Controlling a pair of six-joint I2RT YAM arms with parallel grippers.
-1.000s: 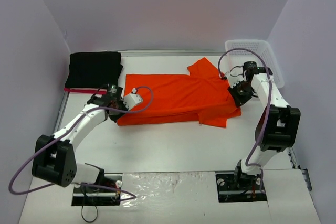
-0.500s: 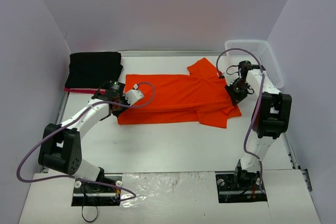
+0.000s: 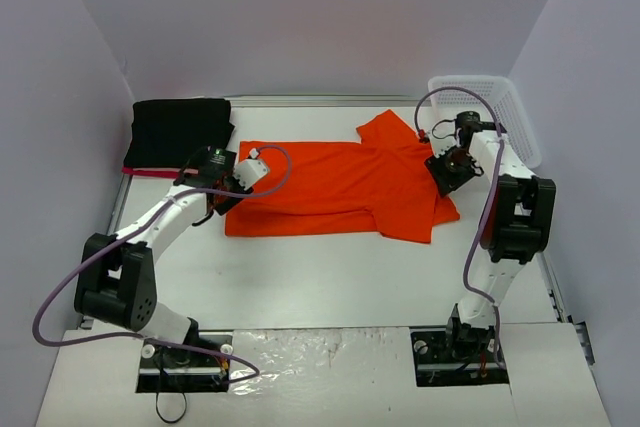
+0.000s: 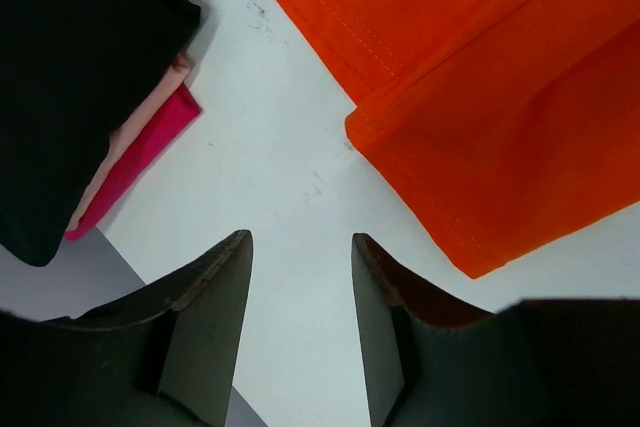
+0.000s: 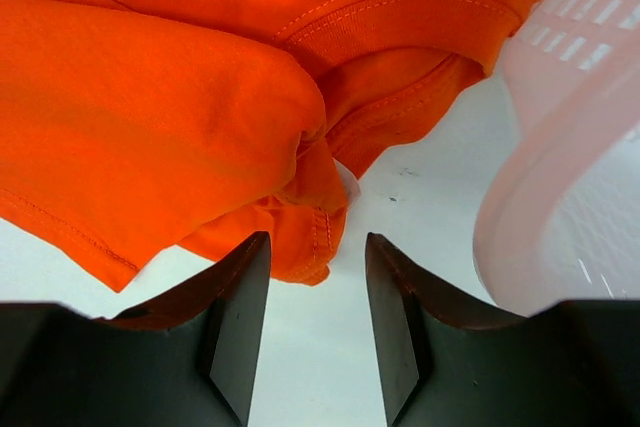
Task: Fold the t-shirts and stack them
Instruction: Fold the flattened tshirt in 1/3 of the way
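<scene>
An orange t-shirt [image 3: 345,187] lies partly folded across the middle of the table. A folded black shirt [image 3: 180,129] rests on a pink one [image 3: 150,172] at the back left. My left gripper [image 3: 222,190] hovers at the orange shirt's left end, open and empty; its wrist view shows the orange hem [image 4: 480,117], the black shirt [image 4: 70,77] and the pink edge [image 4: 140,162]. My right gripper [image 3: 443,169] is open and empty at the shirt's right end, over a bunched orange fold [image 5: 310,222].
A white plastic basket [image 3: 485,112] stands at the back right, its rim close to my right gripper [image 5: 560,177]. Grey walls enclose the table on three sides. Bare table lies in front of the orange shirt.
My left gripper has moved back toward the shirt's upper left corner. My right gripper has shifted slightly back at the shirt's right end. The shirt's right edge has settled flatter.
</scene>
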